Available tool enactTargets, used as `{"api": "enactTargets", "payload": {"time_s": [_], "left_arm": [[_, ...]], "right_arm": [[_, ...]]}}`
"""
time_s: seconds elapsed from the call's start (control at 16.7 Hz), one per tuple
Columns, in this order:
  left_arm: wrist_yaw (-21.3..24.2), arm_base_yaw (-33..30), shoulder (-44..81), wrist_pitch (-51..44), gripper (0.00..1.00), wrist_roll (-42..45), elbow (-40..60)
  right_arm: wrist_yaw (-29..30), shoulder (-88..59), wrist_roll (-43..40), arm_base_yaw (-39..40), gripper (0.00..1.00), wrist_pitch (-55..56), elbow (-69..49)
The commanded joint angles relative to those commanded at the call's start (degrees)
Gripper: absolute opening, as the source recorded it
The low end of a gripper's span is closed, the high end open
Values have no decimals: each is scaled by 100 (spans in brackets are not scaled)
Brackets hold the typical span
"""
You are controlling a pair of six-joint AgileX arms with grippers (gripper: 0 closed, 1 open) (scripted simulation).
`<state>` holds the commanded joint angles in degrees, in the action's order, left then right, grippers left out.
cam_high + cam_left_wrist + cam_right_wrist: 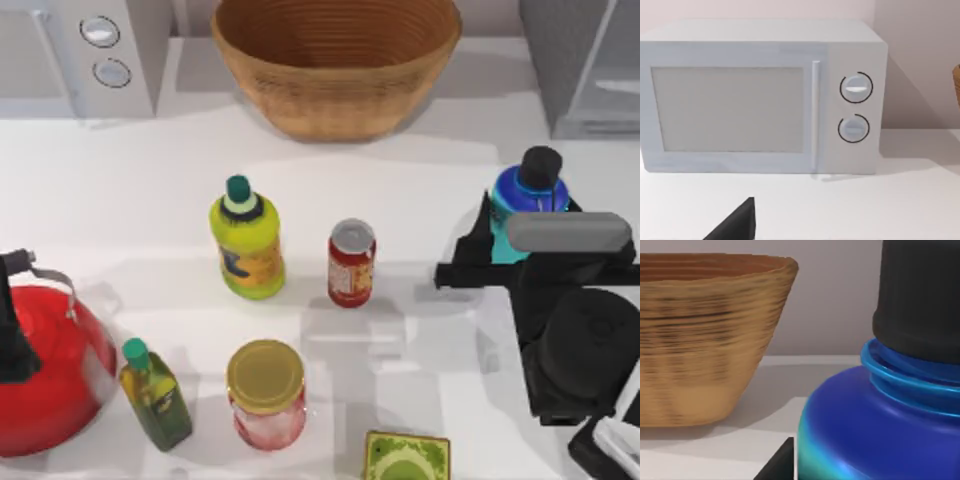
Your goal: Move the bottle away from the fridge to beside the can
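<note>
Top view, items listed left to right. Red kettle [45, 370] with a black handle at the near left edge of the white surface [150, 200]. White appliance [85, 55] with two round knobs at far left. Small dark-green oil bottle [155, 395] just right of the kettle. Yellow-green bottle [247, 240] with a green cap, mid-left. Glass jar [266, 395] with a yellow lid, near of that. Woven basket [335, 60] at far centre. Can [351, 263], red with a silver top, upright near the middle. Green box [405, 460] at the near edge. Fridge [585, 65], grey, at the far right corner. Bottle [528, 200], turquoise with a dark blue shoulder and black cap, upright on the right side, near of the fridge and well apart from the can. I see my right pincer [500, 245] at the bottle, its black body reaching in from the near right and partly covering the bottle's lower part; whether the fingers are pressed on it, I cannot tell.

Left wrist view. White appliance [760, 97] with its door panel and two knobs, standing on the surface; a black finger [737, 225] of my left pincer shows near the camera. Its state I cannot tell.

Right wrist view. Bottle [875, 430] very close, blue shoulder and black cap; a dark finger [780, 465] just beside its lower side. Basket [705, 335] stands farther back.
</note>
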<state>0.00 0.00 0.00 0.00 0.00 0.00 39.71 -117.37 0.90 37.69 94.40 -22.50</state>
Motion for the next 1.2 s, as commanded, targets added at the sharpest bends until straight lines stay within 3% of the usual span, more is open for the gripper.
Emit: {"api": "enactTargets", "payload": {"time_s": [0.24,0.3,0.84,1.2], "left_arm": [[0,0,0,0,100,0,0],[0,0,0,0,100,0,0],[0,0,0,0,100,0,0],[0,0,0,0,100,0,0]], "right_arm": [[0,0,0,0,98,0,0],[0,0,0,0,100,0,0],[17,1,-1,12,100,14,15],[462,108,7,462,100,401,518]]}}
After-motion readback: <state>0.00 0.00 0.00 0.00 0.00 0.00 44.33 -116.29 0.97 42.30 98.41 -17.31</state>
